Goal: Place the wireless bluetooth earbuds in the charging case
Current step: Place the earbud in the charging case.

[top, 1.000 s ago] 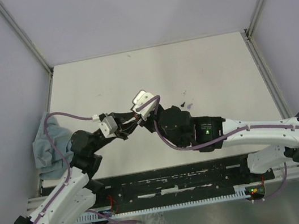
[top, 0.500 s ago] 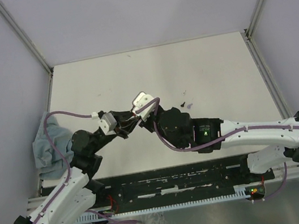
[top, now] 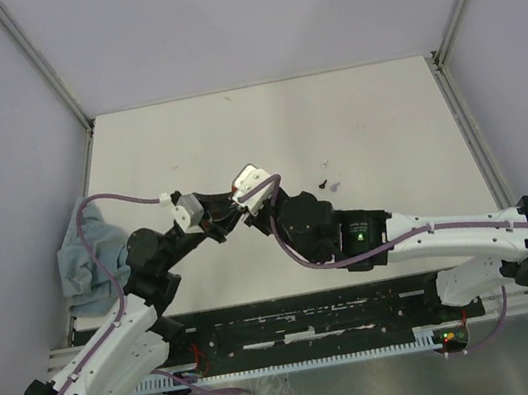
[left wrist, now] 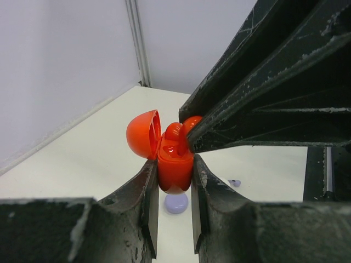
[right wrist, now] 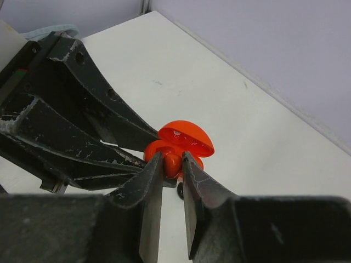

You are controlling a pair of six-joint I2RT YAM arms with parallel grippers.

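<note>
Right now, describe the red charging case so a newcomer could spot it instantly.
Look above the middle of the white table. Clamped in the left gripper is a glossy red case, its domed lid swung open. The tiny red earbud pinched by the right gripper at its mouth is smaller and lidless; the lavender piece lies on the table below.

- Grey-blue cloth point(top: 78, 264): bunched at the table's left edge, against the wall.
- White table point(top: 373, 118): a few faint dark marks toward the back.
- Pale lavender walls point(top: 244, 18) on three sides, with metal corner rails point(top: 37, 63).
</note>
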